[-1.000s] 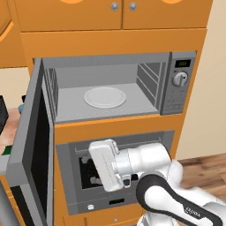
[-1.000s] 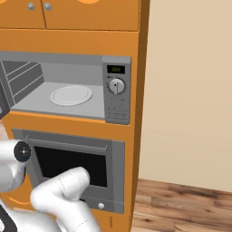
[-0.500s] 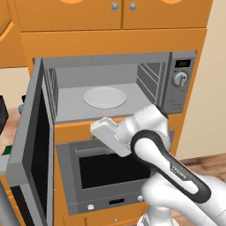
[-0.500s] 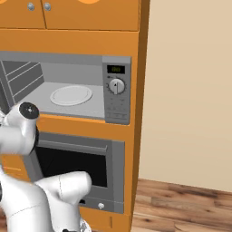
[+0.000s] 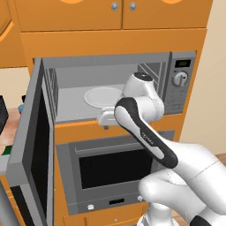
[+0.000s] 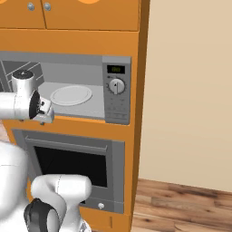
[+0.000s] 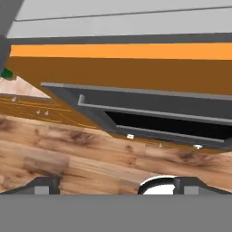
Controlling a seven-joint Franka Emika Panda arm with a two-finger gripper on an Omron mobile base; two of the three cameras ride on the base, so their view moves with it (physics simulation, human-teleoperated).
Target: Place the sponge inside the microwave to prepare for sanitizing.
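the microwave [image 5: 176, 95] stands with its door [image 5: 31, 150] swung wide to the left, a white round plate [image 5: 102, 96] lying on its floor. the end effector [image 5: 106, 118] hangs just before the front lip of the cavity, above the oven [image 5: 110, 172], its jaws spread wide with nothing between them; the hand view shows its fingertips [image 7: 43, 185] far apart over the wooden floor [image 7: 90, 158]. the sponge cannot be made out.

microwave [image 5: 110, 70]: grey | plate [image 5: 102, 96]: white | cabinets [image 5: 110, 39]: orange | floor [image 6: 181, 204]: wood-grain brown
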